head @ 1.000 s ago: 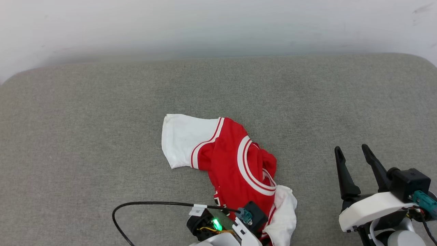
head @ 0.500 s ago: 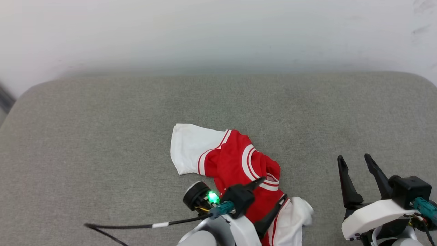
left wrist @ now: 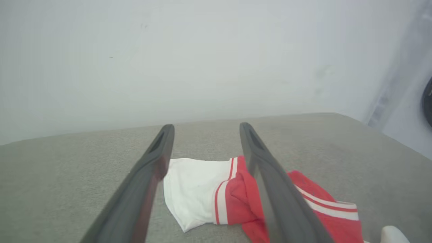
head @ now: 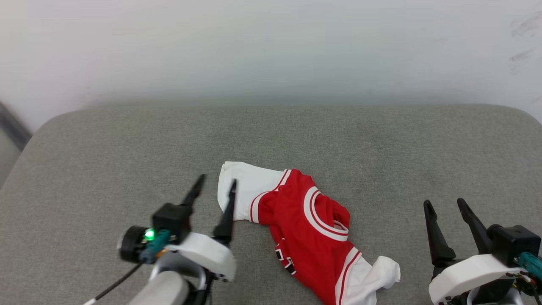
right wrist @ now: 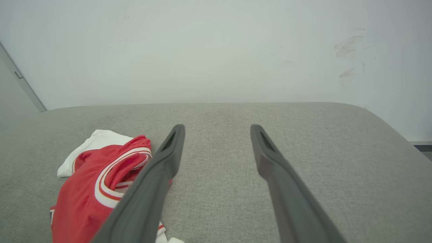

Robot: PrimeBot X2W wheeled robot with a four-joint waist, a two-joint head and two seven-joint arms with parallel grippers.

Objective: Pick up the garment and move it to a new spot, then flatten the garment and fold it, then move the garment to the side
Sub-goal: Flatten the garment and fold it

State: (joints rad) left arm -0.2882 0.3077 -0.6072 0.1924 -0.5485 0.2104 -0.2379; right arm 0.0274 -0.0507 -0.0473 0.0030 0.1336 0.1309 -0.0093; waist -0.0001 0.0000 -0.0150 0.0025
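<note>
Grey fabric-covered table (head: 106, 161), rounded corners, pale wall (head: 271, 51) behind it.

Left end effector (head: 217, 179): fingers apart, nothing between them. It sits at lower left-centre of the head view, pointing away from the robot. Its right finger (head: 228, 212) runs along the left edge of the white sleeve; I cannot tell whether they touch. In the left wrist view the end effector (left wrist: 206, 126) frames that sleeve between its fingers, further out on the table. A green LED (head: 149, 234) is lit on the wrist and a black cable (head: 112, 286) trails off the bottom edge.

Right end effector (head: 443, 201): fingers apart and empty, at lower right, well apart from the fabric. In the right wrist view (right wrist: 217, 126) there is bare table between the fingers.

Garment (head: 305, 228): crumpled on the table, centre-near, not flattened or folded.
- One white sleeve is spread flat at the far-left end.
- The red body is bunched, with the white-and-red striped collar on top.
- Black-and-white lettering shows partly at the near edge.
- The second white sleeve is wadded at the near-right end.

It also shows in the left wrist view (left wrist: 195, 189) and at the left of the right wrist view (right wrist: 84, 199).

Wall has scuff marks (head: 523, 25) at upper right.
</note>
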